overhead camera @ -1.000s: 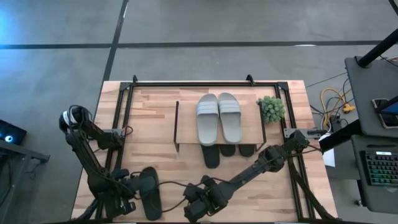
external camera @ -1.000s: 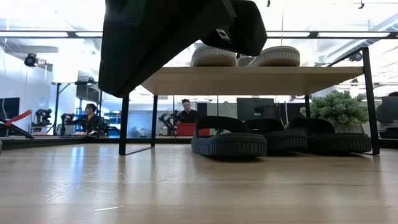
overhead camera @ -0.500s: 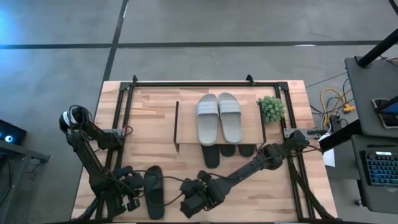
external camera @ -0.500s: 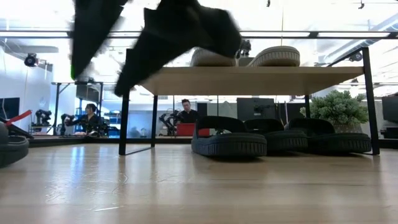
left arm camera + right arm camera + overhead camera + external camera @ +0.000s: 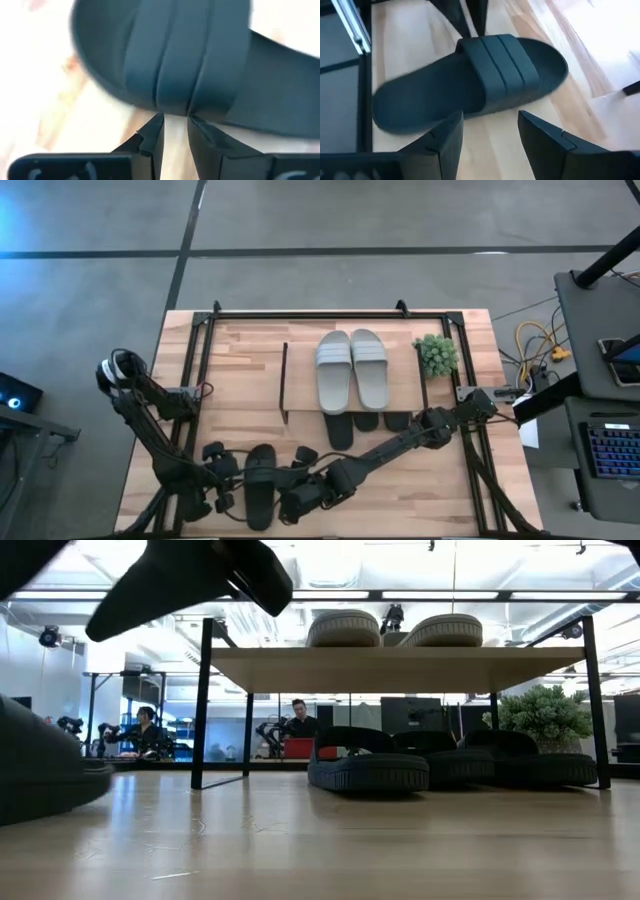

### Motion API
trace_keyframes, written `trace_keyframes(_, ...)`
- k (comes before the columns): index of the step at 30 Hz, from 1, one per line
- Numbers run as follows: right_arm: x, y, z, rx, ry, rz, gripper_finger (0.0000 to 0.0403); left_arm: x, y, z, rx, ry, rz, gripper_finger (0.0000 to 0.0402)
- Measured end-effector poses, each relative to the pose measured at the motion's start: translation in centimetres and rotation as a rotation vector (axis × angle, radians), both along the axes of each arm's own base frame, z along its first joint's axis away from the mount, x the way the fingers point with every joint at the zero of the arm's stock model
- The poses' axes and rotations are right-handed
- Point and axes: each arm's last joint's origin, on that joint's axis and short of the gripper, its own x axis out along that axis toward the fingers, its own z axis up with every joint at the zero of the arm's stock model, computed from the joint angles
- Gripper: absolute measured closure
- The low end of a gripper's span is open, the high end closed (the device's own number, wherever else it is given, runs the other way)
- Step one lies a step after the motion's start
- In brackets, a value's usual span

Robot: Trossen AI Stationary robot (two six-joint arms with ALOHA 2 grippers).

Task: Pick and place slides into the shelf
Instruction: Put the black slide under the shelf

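A loose black slide (image 5: 260, 485) lies flat on the table near its front edge, strap up; it also shows at the left of the low view (image 5: 40, 775). My left gripper (image 5: 175, 119) stands open by a narrow gap at the slide's left side (image 5: 238, 480). My right gripper (image 5: 487, 117) is open at the slide's right side (image 5: 288, 492), its fingers short of it. The shelf (image 5: 300, 395) carries a grey-white pair (image 5: 351, 370) on its top board. Three black slides (image 5: 366, 423) stand on the table under it, their ends sticking out toward the front. My left gripper's fingertips (image 5: 156, 122) stand right at the left side of the slide's ribbed strap (image 5: 172, 102), coming down at a tilt from the table's left, across the slide. Whether they touch it I cannot tell. The slide lies with its sole on the table.
A small green plant (image 5: 436, 355) stands just right of the shelf. A black metal frame (image 5: 200, 360) runs along the table's left, far and right sides. Bare wood lies between the shelf and the front edge. People sit in the room beyond (image 5: 298, 725).
The black slide has slid along the table toward the right, staying flat. My left gripper has gone the same way right behind it. My right gripper has moved toward the table's left, closer to the slide.
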Motion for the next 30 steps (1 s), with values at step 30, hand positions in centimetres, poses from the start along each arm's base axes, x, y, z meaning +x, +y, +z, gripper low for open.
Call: trace_keyframes(30, 0.3, -0.6, -1.8, -0.247, 0.084, 0.196, 0.022, 4.4, 0.0, 0.9, 0.009, -0.29, -0.126, 0.0331)
